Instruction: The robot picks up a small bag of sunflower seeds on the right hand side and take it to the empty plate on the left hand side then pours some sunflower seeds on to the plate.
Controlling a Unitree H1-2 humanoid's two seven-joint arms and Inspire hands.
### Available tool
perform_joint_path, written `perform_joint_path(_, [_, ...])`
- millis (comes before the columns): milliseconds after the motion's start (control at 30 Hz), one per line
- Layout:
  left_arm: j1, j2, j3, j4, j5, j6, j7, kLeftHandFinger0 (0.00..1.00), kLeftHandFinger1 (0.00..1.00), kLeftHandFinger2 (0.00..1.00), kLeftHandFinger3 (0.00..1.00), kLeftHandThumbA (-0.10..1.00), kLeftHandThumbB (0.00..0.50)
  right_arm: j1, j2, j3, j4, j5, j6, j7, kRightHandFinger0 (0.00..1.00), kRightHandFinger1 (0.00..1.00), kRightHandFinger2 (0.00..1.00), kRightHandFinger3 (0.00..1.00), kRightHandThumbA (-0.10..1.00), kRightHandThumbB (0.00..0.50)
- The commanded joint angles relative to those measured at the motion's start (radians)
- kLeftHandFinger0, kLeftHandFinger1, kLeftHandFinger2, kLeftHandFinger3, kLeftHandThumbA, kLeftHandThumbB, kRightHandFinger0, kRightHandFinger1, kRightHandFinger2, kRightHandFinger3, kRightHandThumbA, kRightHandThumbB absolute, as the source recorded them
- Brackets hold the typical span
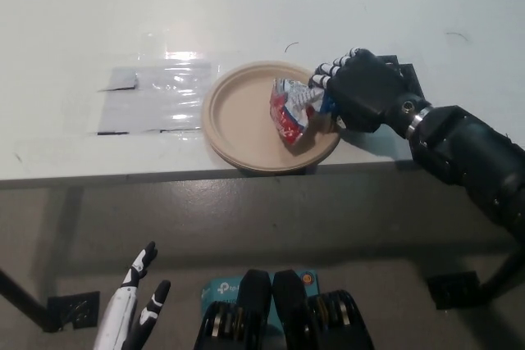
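Note:
A round tan plate (242, 116) lies at the front edge of the white table (246, 14), with no seeds visible on it. My black right hand (354, 96) is at the plate's right rim, shut on a small red, white and blue bag of sunflower seeds (293, 109). The bag hangs tilted over the plate's right part, its free end pointing down and left, close to the surface. Whether it touches the plate I cannot tell. My white left hand (135, 305) rests low at the bottom left, below the table, fingers apart and holding nothing.
A clear plastic sheet (156, 97) lies taped flat on the table left of the plate. A dark block (404, 71) sits behind my right hand. The table's front edge (123, 171) runs just below the plate, with floor beneath.

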State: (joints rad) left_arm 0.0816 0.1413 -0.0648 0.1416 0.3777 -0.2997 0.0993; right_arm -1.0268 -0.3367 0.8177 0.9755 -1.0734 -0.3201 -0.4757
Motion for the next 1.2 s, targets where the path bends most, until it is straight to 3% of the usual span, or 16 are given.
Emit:
perform_joint_path(0, [-0.001, 0.015, -0.006, -0.029, 0.006, -0.020, 0.003, 1.00, 1.00, 1.00, 1.00, 1.00, 0.133, -0.075, -0.029, 0.003, -0.029, -0.044, 0.012, -0.046, 0.00, 0.11, 0.59, 0.40, -0.10, 0.335])
perform_joint_path(33, [-0.001, 0.015, -0.006, -0.027, 0.002, -0.024, 0.002, 1.00, 1.00, 1.00, 1.00, 1.00, 0.135, -0.081, -0.029, 0.007, -0.030, -0.052, 0.012, -0.051, 0.00, 0.11, 0.60, 0.40, -0.10, 0.314])
perform_joint_path(167, [0.002, 0.013, -0.007, -0.031, 0.000, -0.017, -0.001, 1.00, 1.00, 1.00, 1.00, 1.00, 0.137, -0.102, -0.033, 0.015, -0.038, -0.073, 0.025, -0.037, 0.00, 0.22, 0.73, 0.57, -0.10, 0.293])
perform_joint_path(300, [-0.006, 0.012, -0.004, -0.033, 0.000, -0.004, -0.001, 1.00, 1.00, 1.00, 1.00, 1.00, 0.153, -0.142, -0.032, 0.036, -0.020, -0.112, 0.043, -0.052, 0.00, 0.21, 0.71, 0.62, -0.10, 0.306])
perform_joint_path(467, [0.008, 0.010, -0.009, -0.032, 0.007, -0.014, 0.003, 1.00, 1.00, 1.00, 1.00, 1.00, 0.142, -0.177, -0.032, 0.075, 0.018, -0.167, 0.057, -0.134, 0.00, 0.06, 0.53, 0.53, -0.10, 0.320])
perform_joint_path(567, [0.010, 0.012, -0.013, -0.034, 0.014, -0.016, 0.003, 1.00, 1.00, 1.00, 1.00, 1.00, 0.142, -0.195, -0.036, 0.082, 0.012, -0.174, 0.062, -0.128, 0.00, 0.11, 0.58, 0.54, -0.10, 0.426])
perform_joint_path(633, [0.018, 0.011, -0.014, -0.033, 0.015, -0.017, 0.004, 1.00, 1.00, 1.00, 1.00, 1.00, 0.141, -0.203, -0.036, 0.084, 0.003, -0.178, 0.060, -0.102, 0.00, 0.11, 0.58, 0.52, -0.10, 0.430])
perform_joint_path(700, [0.020, 0.014, -0.015, -0.033, 0.012, -0.022, 0.003, 1.00, 1.00, 1.00, 1.00, 1.00, 0.141, -0.221, -0.029, 0.109, 0.034, -0.211, 0.079, -0.139, 0.00, 0.04, 0.51, 0.43, -0.10, 0.404])
perform_joint_path(733, [0.022, 0.012, -0.015, -0.036, 0.010, -0.015, 0.002, 1.00, 1.00, 1.00, 1.00, 1.00, 0.147, -0.227, -0.026, 0.101, 0.039, -0.195, 0.061, -0.128, 0.00, 0.04, 0.50, 0.41, -0.10, 0.367])
perform_joint_path(767, [0.020, 0.009, -0.016, -0.034, 0.009, -0.016, 0.003, 1.00, 1.00, 1.00, 1.00, 1.00, 0.147, -0.233, -0.028, 0.104, 0.043, -0.196, 0.053, -0.131, 0.00, 0.00, 0.45, 0.32, -0.10, 0.335])
perform_joint_path(900, [0.014, 0.004, -0.023, -0.037, 0.007, -0.008, -0.002, 1.00, 1.00, 1.00, 1.00, 1.00, 0.142, -0.255, -0.038, 0.137, 0.052, -0.229, 0.049, -0.145, 0.00, 0.00, 0.36, 0.15, -0.10, 0.335])
perform_joint_path(1000, [0.016, 0.005, -0.023, -0.034, 0.008, -0.010, 0.004, 1.00, 1.00, 1.00, 1.00, 1.00, 0.145, -0.259, -0.034, 0.153, 0.042, -0.238, 0.055, -0.080, 0.00, 0.00, 0.39, 0.18, -0.10, 0.371])
perform_joint_path(1033, [0.005, 0.006, -0.022, -0.028, 0.005, -0.013, 0.003, 1.00, 1.00, 1.00, 1.00, 1.00, 0.147, -0.271, -0.034, 0.169, 0.047, -0.257, 0.064, -0.071, 0.00, 0.00, 0.40, 0.25, -0.06, 0.392])
perform_joint_path(1067, [0.002, 0.008, -0.023, -0.026, 0.010, -0.015, 0.005, 1.00, 1.00, 1.00, 1.00, 1.00, 0.148, -0.275, -0.031, 0.173, 0.058, -0.260, 0.064, -0.086, 0.00, 0.00, 0.39, 0.21, -0.06, 0.392])
perform_joint_path(1167, [0.001, 0.010, -0.022, -0.032, 0.005, -0.012, 0.000, 1.00, 1.00, 1.00, 1.00, 1.00, 0.152, -0.280, -0.032, 0.177, 0.051, -0.253, 0.056, -0.043, 0.00, 0.00, 0.38, 0.21, -0.06, 0.396])
